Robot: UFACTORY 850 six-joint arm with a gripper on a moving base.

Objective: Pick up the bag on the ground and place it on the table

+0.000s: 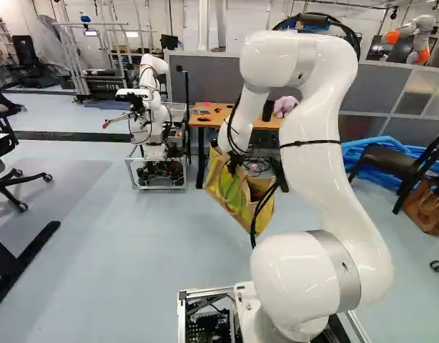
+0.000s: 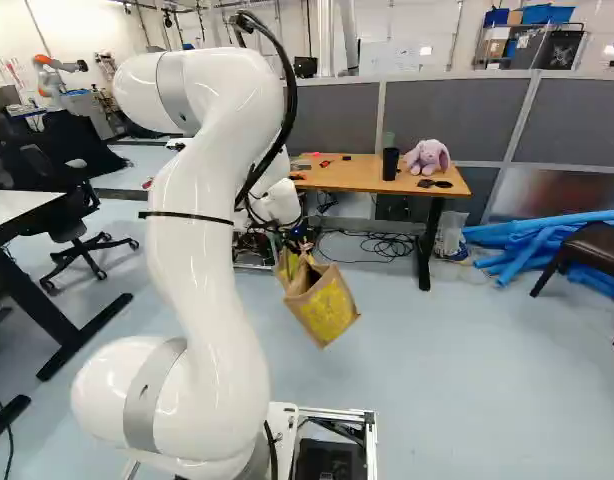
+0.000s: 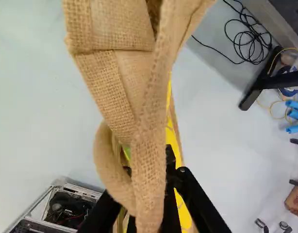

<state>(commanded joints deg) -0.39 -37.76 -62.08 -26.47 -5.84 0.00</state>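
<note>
Gripper [image 3: 150,175] holds burlap bag [image 2: 325,302] by its handle [image 3: 150,150], so it hangs below, likely for carrying to the table [image 2: 359,176] ahead.

0 texts, labels, brands, numbers or signs can be read, near or far, left or right.

The bag [image 2: 327,308] hangs before the table [image 2: 342,178] — toy [image 2: 427,157] and cup [image 2: 390,165] on it, partition [image 2: 442,115] behind, tubes [image 2: 535,240] right.

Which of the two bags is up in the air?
The tan-and-yellow bag, hanging from the white arm. The plain brown bag sits on the floor beside a dark chair.
</note>
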